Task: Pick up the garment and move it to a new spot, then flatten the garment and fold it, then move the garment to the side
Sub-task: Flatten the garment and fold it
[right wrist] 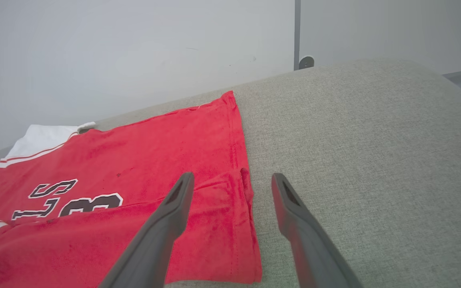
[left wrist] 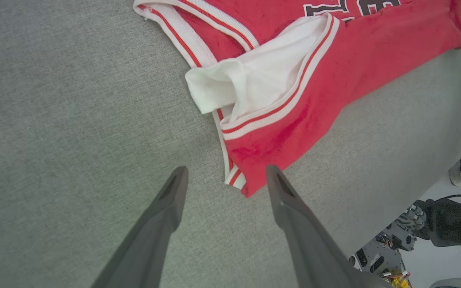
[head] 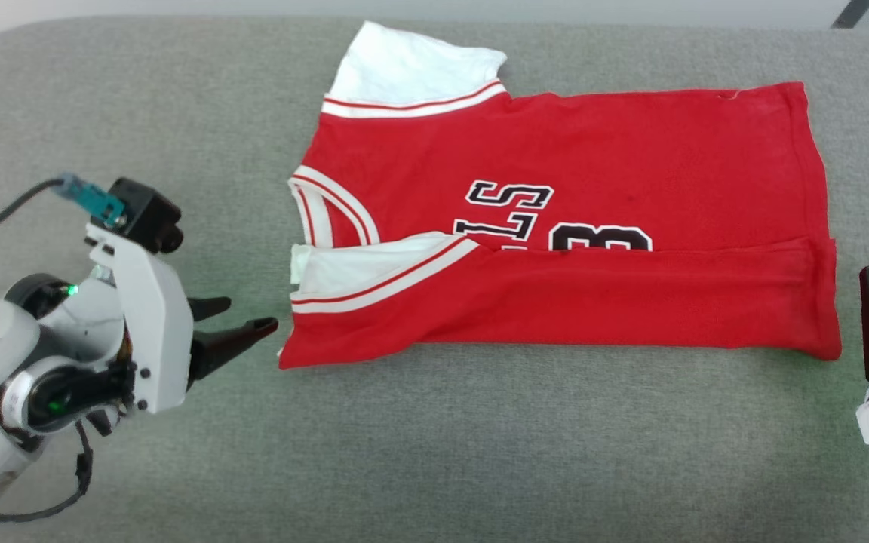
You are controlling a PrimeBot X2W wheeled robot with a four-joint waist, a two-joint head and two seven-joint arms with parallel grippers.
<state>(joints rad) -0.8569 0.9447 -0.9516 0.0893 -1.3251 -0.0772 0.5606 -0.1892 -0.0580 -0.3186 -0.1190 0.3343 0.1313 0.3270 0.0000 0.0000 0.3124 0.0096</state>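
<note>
Sideways, garment (head: 593, 151) lengthwise left-to-right, collar (head: 333, 207) toward the left; both jaws agape, empty.

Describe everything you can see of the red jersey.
The garment is a red jersey of soft-looking knit with white short sleeves, red-striped white trim at neck and armholes, and black, white-outlined lettering. It lies flat on the grey surface, collar toward the robot's left, its near long edge folded over the front, covering part of the lettering. The open left gripper sits by its collar-end corner, the open right gripper by its hem; neither holds it.
</note>
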